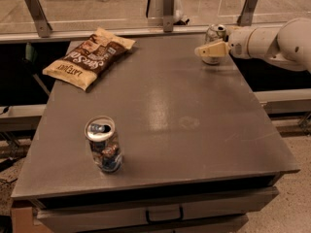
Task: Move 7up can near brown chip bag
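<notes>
The 7up can (215, 32), pale and silvery with a silver top, stands at the far right corner of the grey table (160, 106). My gripper (209, 49) comes in from the right on a white arm and is right at the can, covering its lower front. The brown chip bag (88, 57), dark brown with cream-yellow ends, lies flat at the far left of the table, well apart from the can.
A darker can with blue multicoloured print (103, 146) stands open-topped near the front left. A metal rail with upright posts (168, 8) runs behind the table's far edge. A drawer handle (164, 213) shows below the front edge.
</notes>
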You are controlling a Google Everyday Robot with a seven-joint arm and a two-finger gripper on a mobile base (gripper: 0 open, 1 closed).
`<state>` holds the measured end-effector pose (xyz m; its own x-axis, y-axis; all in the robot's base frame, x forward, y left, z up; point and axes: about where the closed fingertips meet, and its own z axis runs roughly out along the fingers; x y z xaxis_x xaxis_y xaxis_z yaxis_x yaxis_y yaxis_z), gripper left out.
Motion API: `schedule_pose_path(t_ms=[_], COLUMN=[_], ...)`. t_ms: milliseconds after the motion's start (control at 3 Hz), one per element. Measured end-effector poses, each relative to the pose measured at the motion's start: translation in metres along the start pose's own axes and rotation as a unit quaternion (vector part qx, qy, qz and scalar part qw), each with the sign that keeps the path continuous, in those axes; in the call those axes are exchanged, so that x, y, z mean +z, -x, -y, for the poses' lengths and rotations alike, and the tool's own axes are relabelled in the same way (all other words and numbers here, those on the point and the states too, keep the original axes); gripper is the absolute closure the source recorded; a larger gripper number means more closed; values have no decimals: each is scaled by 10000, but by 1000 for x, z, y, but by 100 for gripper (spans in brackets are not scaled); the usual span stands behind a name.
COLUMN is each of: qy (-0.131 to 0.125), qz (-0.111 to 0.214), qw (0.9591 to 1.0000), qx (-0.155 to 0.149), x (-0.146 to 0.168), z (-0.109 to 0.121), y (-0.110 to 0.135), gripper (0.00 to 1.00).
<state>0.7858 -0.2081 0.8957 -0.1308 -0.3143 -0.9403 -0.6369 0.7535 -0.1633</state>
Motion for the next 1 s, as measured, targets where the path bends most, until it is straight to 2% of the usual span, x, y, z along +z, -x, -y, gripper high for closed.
schedule_pose_path(t_ms=[333,667,1000], qy=[85,383,759], qz=[100,403,806], qw=[9998,9980,9936], qx=[167,304,221], x=[2,-6,-33], z=[-2,-15,-36], y=[-1,10,45], gripper=[39,63,87])
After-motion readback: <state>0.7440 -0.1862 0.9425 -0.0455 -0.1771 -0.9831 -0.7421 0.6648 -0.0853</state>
